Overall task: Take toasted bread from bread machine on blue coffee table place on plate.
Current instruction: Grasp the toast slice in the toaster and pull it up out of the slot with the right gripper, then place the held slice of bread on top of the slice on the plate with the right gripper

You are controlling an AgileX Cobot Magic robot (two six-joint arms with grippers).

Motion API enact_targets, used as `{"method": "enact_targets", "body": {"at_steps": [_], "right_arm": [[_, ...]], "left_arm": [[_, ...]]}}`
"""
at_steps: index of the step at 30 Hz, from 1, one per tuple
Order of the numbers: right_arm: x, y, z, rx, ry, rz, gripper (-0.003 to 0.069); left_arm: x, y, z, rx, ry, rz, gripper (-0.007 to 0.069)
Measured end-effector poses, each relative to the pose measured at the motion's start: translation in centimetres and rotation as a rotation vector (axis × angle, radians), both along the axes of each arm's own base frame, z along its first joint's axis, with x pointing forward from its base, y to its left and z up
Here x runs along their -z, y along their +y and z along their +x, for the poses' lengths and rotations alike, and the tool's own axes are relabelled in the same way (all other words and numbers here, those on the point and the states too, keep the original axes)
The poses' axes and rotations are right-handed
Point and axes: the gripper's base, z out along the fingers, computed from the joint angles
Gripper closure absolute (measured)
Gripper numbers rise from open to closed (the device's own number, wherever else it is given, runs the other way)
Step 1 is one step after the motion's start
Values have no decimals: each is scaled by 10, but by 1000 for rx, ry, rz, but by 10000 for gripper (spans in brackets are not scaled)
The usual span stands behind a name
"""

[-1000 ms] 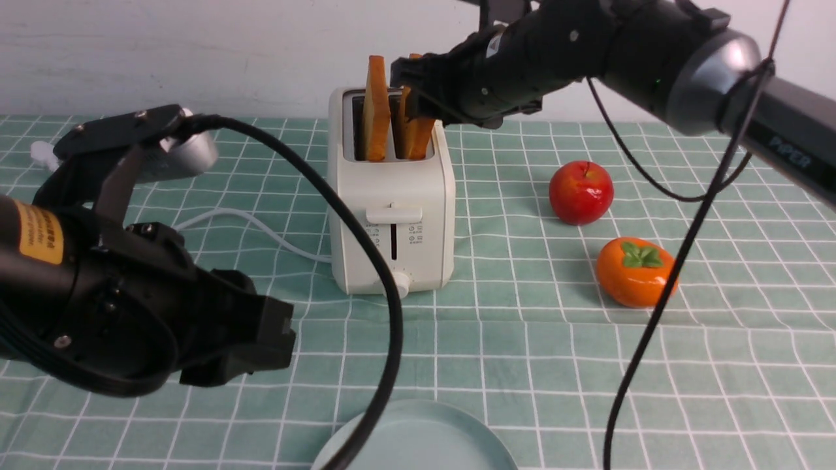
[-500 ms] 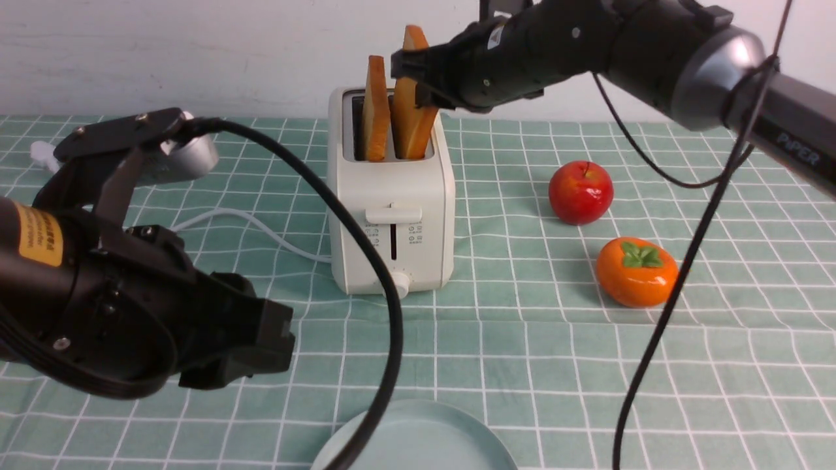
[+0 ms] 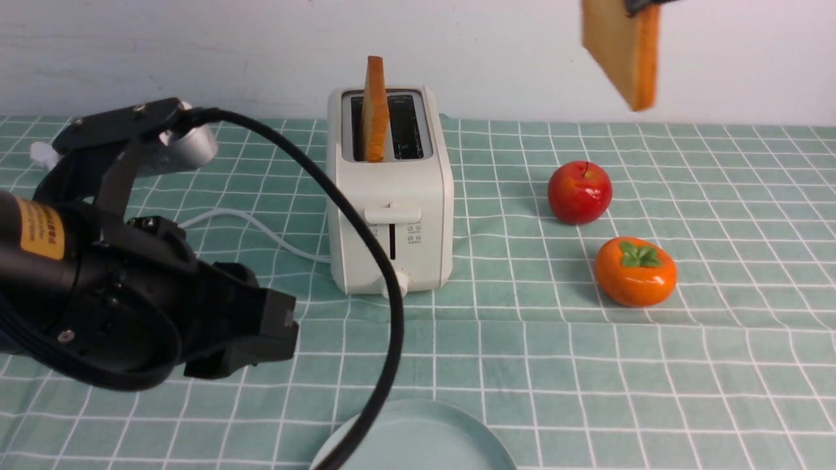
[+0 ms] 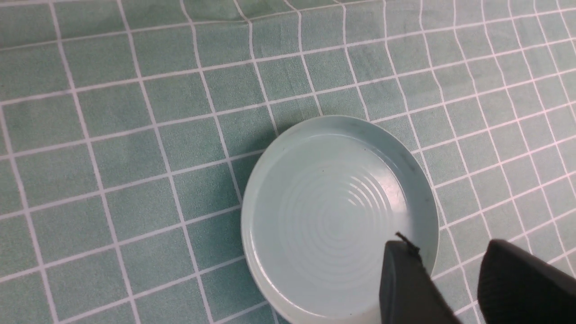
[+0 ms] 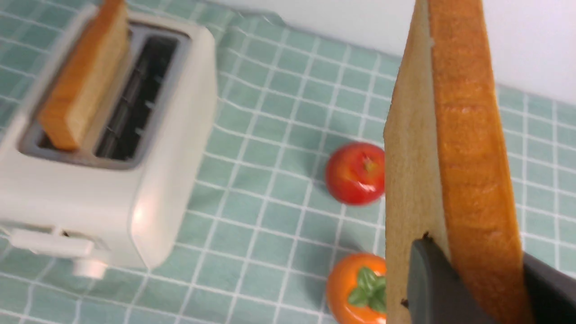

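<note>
Evidently to clear the bread machine (image 3: 392, 222), the right gripper (image 5: 486, 288), clamped on one toasted slice (image 3: 620, 52), holds it high over the counter (image 3: 522, 339), while the other slice (image 3: 374, 111) stands in its slot and the left gripper (image 4: 447, 252) hangs empty, jaws apart, above the plate (image 4: 246, 216).

off to my right i see a red apple (image 3: 580, 192), glossy, with a short stem in the dip on top and a bright glint on its skin. nearer to me and a little further right sits an orange persimmon (image 3: 635, 272), squat and shiny, with a green leafy cap. the two are near each other but not touching. behind everything runs a plain white wall (image 3: 196, 52). my right wrist camera shows both fruits too, the persimmon only partly in view.
</note>
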Motion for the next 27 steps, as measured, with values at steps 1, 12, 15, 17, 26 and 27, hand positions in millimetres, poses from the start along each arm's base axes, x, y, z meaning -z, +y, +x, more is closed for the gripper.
{"method": "enact_targets", "body": {"at_steps": [1,12,15,17,26,27], "right_arm": [[1,-1,-1,8,11,0,534],[119,48,-28,-281,634,311,534],[148,56,-42,-393,766,388,534],[163,61,-50,-459,830,449,534],[207,74,-68,-610,815,764,534],[209,75,-70,-622,808,779,534]], "left_arm": [[0,0,0,-1,-2,-1,386],[-1,0,1,-4,-12,-7,386],[-1,0,1,-4,-12,-7,386],[-1,0,1,-4,-12,-7,386],[-1,0,1,-4,-12,-7,386],[-1,0,1,-4,-12,-7,386]]}}
